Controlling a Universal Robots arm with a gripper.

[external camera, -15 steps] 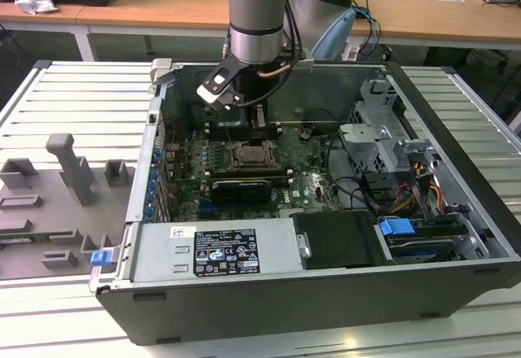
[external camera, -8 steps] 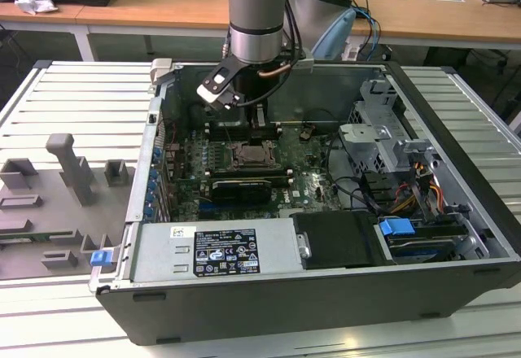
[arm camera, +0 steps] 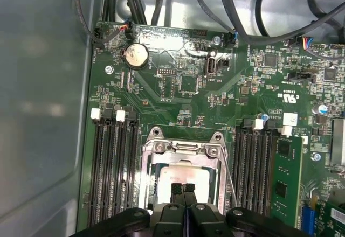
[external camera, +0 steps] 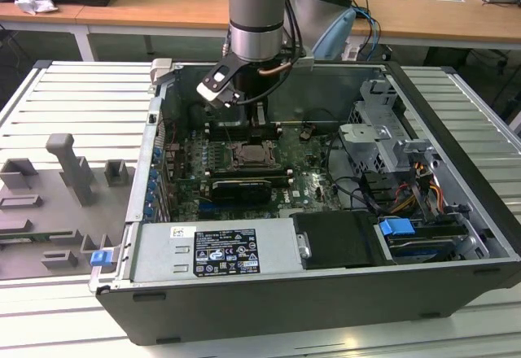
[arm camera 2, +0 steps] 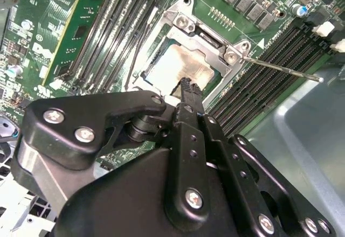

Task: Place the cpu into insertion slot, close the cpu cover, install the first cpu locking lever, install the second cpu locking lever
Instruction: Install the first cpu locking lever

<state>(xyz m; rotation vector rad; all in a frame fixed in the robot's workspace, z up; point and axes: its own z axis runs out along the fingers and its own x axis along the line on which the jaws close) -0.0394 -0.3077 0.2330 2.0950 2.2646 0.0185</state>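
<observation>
Gripper (arm camera: 182, 189), fingers pressed together on nothing, hangs just over the cpu (arm camera: 167, 179) — a thin, stiff, light chip, likely fragile, best held by its edges — seated in the insertion slot (arm camera: 157, 166), under the cpu cover (arm camera: 183, 150).

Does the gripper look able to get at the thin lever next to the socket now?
Probably yes. The gripper hangs shut just above the cpu, and the lever juts out beside it over the memory slots, with nothing lying across it.
</observation>
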